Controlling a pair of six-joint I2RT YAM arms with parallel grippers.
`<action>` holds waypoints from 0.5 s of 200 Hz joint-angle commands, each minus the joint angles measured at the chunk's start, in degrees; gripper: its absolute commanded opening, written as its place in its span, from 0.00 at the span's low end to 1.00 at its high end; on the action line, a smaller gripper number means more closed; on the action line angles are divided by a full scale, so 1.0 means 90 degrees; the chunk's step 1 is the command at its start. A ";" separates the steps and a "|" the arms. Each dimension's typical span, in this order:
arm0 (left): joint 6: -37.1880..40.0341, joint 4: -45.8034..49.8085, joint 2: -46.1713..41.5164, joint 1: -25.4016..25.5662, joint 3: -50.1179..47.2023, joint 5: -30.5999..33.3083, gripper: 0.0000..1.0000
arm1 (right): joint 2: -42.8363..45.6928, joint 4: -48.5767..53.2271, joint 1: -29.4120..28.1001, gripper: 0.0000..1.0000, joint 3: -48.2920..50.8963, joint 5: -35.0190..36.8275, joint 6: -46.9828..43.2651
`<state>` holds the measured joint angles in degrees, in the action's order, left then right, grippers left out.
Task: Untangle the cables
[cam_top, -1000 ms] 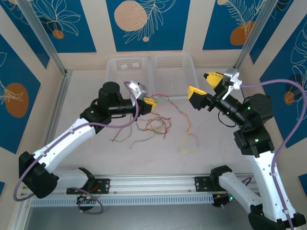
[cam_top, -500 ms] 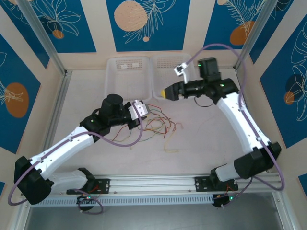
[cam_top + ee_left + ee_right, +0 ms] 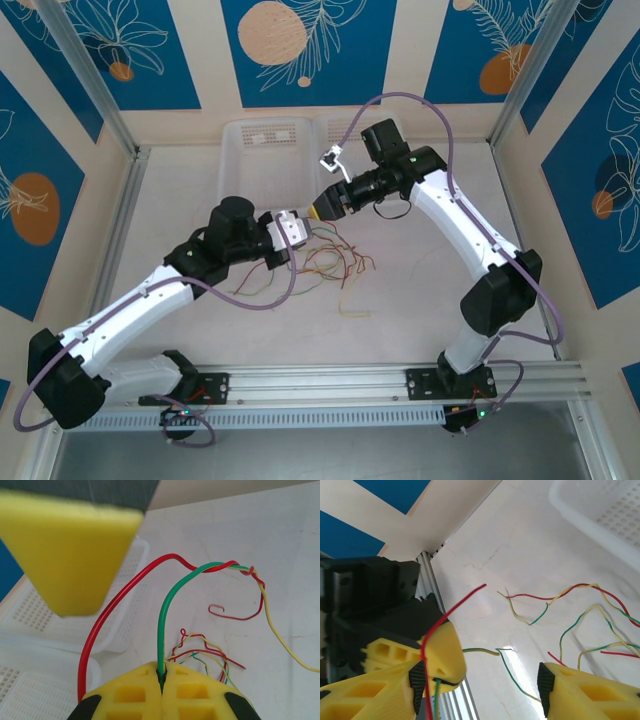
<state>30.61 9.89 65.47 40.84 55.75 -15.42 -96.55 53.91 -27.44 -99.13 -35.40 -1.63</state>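
The left fingers clamp a green strand of the cables, and the right fingers stand apart nearby. Mid-frame on the worktop the bundle lies twisted, so most untangling seems left.

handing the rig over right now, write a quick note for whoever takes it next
Left gripper: shut on the green cable; a red cable runs beside its fingers.
Right gripper: open, jaws apart close to the left gripper's tip, gripping nothing.
Cables: the loose bunch lies on the table in front of the white baskets, with red, green and yellow strands twisted together.
Done: nothing visibly separated.
Left: pull the strands apart.
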 commanded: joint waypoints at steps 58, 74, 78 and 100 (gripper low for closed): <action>0.0057 -0.0221 -0.0136 0.0082 0.0017 -0.0103 0.00 | 0.0081 0.0298 -0.0078 0.45 0.0204 -0.0673 -0.0248; 0.0047 -0.0164 -0.0126 0.0091 0.0043 -0.0162 0.00 | 0.0141 0.0220 -0.0086 0.57 0.0314 -0.0722 -0.0203; 0.0035 -0.0163 -0.0134 0.0088 0.0041 -0.0162 0.00 | 0.0173 0.0195 -0.0087 0.58 0.0333 -0.0729 -0.0190; 0.0008 -0.0180 -0.0146 0.0087 0.0012 -0.0162 0.00 | 0.0229 0.0129 -0.0085 0.62 0.0370 -0.0933 -0.0147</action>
<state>30.57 9.50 65.30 40.97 55.75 -15.42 -96.53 54.68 -27.81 -96.66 -39.68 -3.09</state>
